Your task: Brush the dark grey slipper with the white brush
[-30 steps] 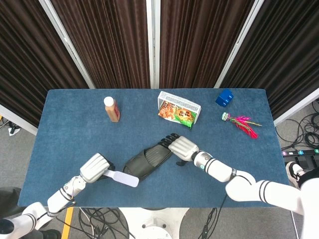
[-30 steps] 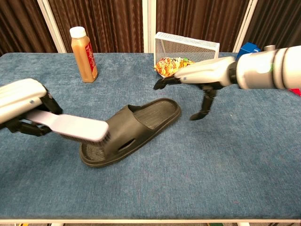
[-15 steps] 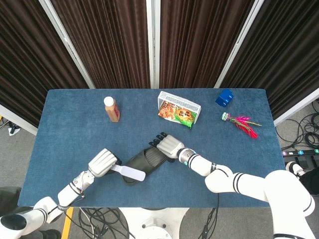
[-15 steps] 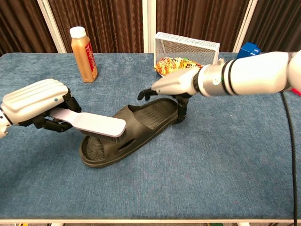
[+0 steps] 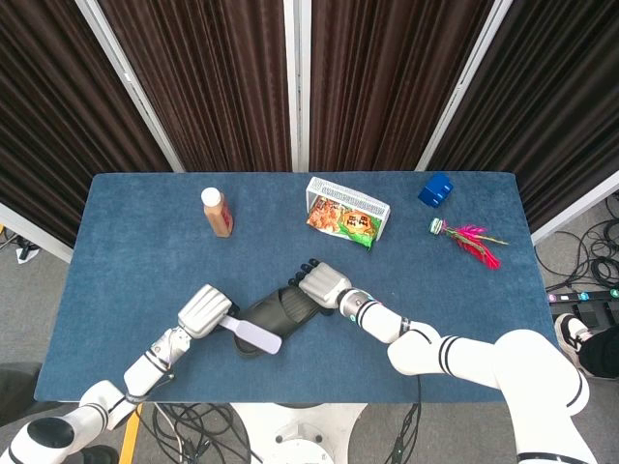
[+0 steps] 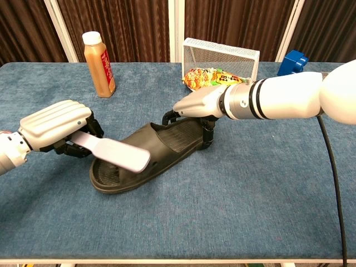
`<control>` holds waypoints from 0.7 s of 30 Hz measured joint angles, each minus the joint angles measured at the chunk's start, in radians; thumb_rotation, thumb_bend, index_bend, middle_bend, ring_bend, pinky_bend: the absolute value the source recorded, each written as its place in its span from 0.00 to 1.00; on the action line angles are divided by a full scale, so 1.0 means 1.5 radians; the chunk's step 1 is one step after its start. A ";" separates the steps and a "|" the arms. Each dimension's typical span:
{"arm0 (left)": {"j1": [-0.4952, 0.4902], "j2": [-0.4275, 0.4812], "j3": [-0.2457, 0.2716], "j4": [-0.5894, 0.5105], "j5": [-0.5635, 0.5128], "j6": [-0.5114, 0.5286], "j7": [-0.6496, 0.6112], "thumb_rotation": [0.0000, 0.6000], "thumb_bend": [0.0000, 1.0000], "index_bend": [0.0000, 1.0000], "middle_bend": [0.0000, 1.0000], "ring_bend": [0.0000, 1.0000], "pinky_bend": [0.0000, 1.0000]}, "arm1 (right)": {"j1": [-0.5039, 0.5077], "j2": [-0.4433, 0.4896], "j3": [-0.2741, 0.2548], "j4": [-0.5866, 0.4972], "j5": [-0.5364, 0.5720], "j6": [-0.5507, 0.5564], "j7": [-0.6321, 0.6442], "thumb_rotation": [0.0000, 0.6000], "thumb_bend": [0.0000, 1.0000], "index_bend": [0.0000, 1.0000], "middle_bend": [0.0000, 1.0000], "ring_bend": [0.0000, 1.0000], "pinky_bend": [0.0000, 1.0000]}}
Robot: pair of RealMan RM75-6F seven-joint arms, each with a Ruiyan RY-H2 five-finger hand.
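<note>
Lying flat near the front middle of the blue table [image 5: 135, 242], the dark grey slipper [image 6: 146, 156] runs on a diagonal, its strapped toe end toward the front left and its open heel toward the back right. The left hand [image 6: 55, 125] is curled tight round the handle of the white brush [image 6: 115, 154], whose flat head lies over the toe strap of the slipper. The right hand [image 6: 201, 104] spreads over the heel end, fingers only loosely bent, with the dark fingertips [image 6: 207, 137] touching the rim on either side. From overhead a pink feathered toy [image 5: 466, 238] shows at the far right, out of the chest camera's sight, while the chest camera shows the brush head resting on the strap
</note>
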 measured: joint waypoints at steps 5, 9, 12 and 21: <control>-0.004 -0.018 -0.024 0.016 -0.034 -0.027 0.000 1.00 0.70 1.00 1.00 1.00 1.00 | 0.004 0.001 -0.007 -0.004 0.004 0.003 -0.001 1.00 0.28 0.22 0.27 0.09 0.12; -0.012 -0.023 -0.060 -0.007 -0.077 -0.057 -0.017 1.00 0.70 1.00 1.00 1.00 1.00 | 0.007 0.000 -0.011 -0.003 0.008 0.004 -0.002 1.00 0.28 0.22 0.27 0.09 0.12; -0.020 -0.018 -0.088 -0.040 -0.106 -0.079 -0.026 1.00 0.70 1.00 1.00 1.00 1.00 | 0.009 0.000 -0.012 -0.004 0.011 0.006 -0.002 1.00 0.28 0.22 0.27 0.09 0.12; -0.037 0.006 -0.132 -0.120 -0.149 -0.095 0.025 1.00 0.70 1.00 1.00 1.00 1.00 | 0.014 0.002 -0.014 -0.006 0.013 0.009 0.005 1.00 0.28 0.22 0.27 0.09 0.13</control>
